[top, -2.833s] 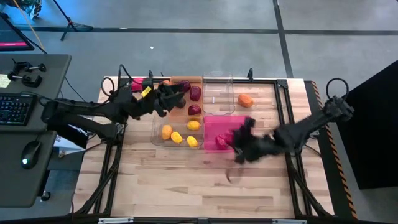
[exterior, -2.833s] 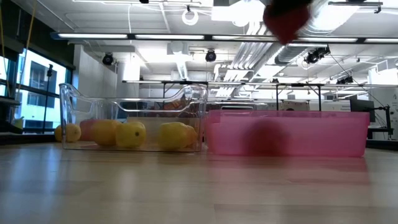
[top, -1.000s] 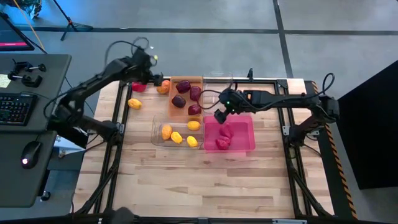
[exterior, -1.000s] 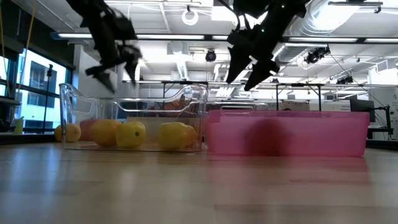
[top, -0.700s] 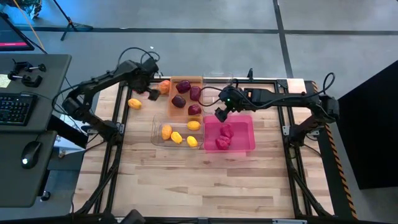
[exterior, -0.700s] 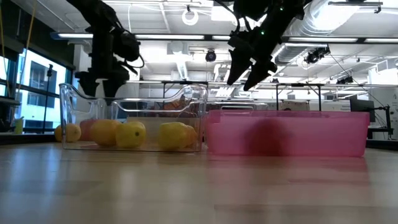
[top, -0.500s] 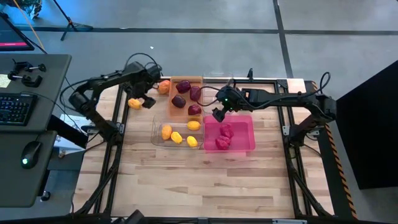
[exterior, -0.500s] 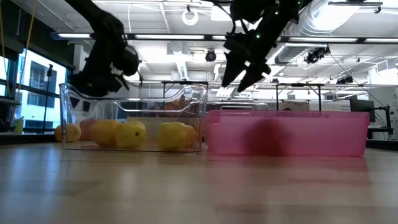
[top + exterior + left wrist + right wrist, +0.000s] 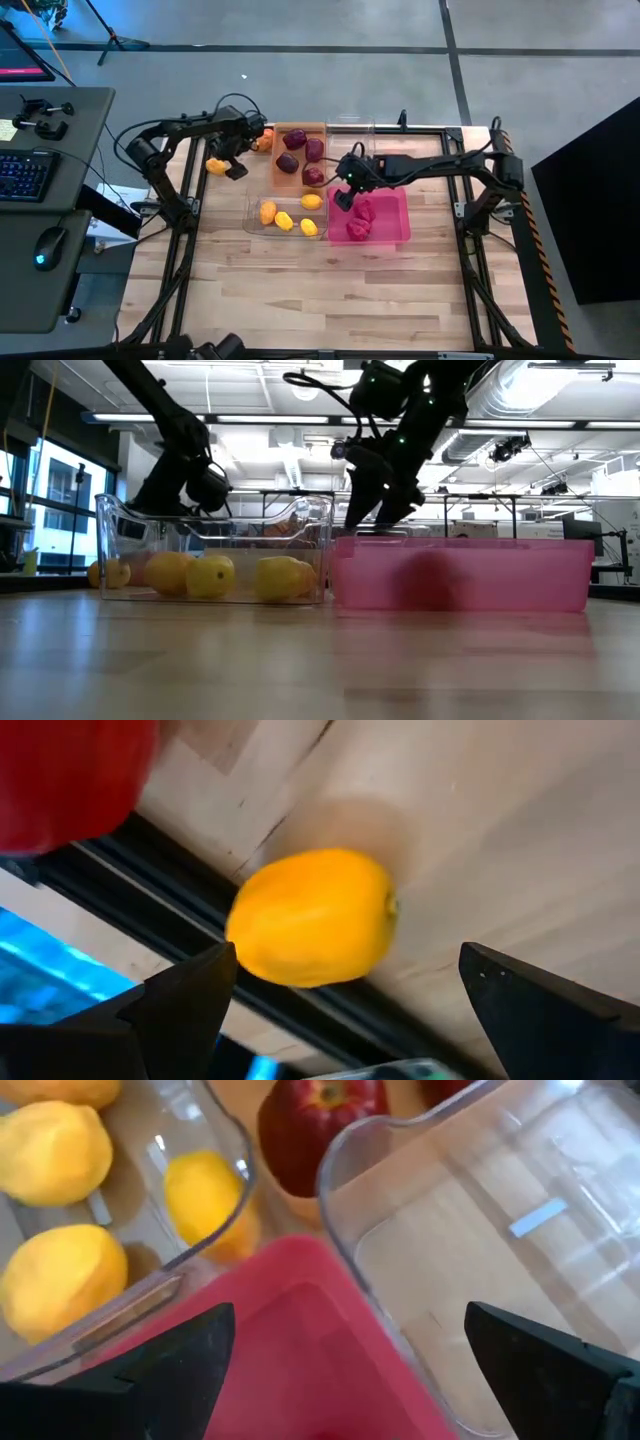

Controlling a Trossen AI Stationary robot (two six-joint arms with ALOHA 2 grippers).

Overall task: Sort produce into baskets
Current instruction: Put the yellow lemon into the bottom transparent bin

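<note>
Four baskets sit grouped mid-table in the high view: the orange basket (image 9: 300, 155) holds dark maroon pieces, the clear basket (image 9: 283, 213) below it holds yellow ones, the second clear basket (image 9: 352, 140) lies beside the orange one, and the pink basket (image 9: 370, 218) holds pink-red produce. The left gripper (image 9: 232, 166) hangs over the bare wood left of the orange basket, just beside a loose yellow fruit (image 9: 216, 166); an orange fruit (image 9: 263, 140) lies near the basket's far corner. The right gripper (image 9: 345, 192) is above the pink basket's far-left corner, where it meets the two clear ones. In the low view the clear basket (image 9: 215, 550) with its yellow pieces stands left of the pink basket (image 9: 460, 573), and both arms come down behind them, though which fingers are which is hard to make out there. The left wrist view shows the yellow fruit (image 9: 312, 917) lying on the wood between the spread fingers (image 9: 180, 1005), untouched, with a red piece (image 9: 70, 780) at the edge. The right wrist view shows its fingers (image 9: 175, 1350) spread wide and holding nothing, over the pink basket (image 9: 290, 1340), with a dark red fruit (image 9: 320, 1125) beyond.
</note>
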